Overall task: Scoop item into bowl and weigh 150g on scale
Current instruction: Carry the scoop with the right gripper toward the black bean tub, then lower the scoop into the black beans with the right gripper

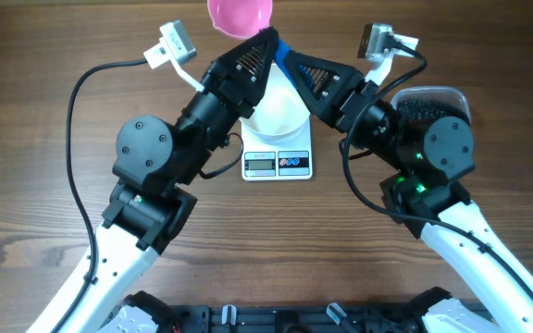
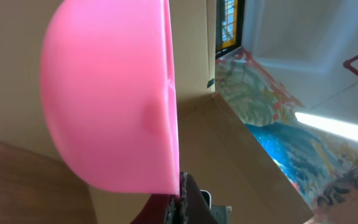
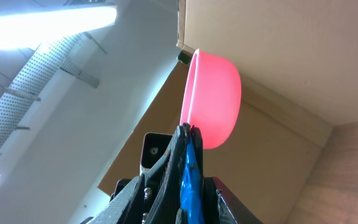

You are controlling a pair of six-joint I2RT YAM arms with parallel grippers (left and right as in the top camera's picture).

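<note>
Your two arms met tip to tip above the bowl [image 1: 278, 113], which sat on the scale [image 1: 278, 164] at mid-surface [image 1: 44, 139].

The pink scoop [image 1: 239, 13] stood aloft just beyond both sets of fingertips, cup upright.

Left fingers [image 2: 188, 202] were pressed together on the scoop's lower rim. In the left wrist view the cup [image 2: 110, 93] rose straight off their tips.

Right fingers [image 3: 166, 162] were still partly open around the blue handle [image 3: 190, 174], closing on it just below the cup [image 3: 213, 102].

The item [image 1: 413, 104] lay dark in the clear tub [image 1: 452, 94] under your right arm, well apart from both sets of fingers. Whether any was in the bowl could not be told.
</note>
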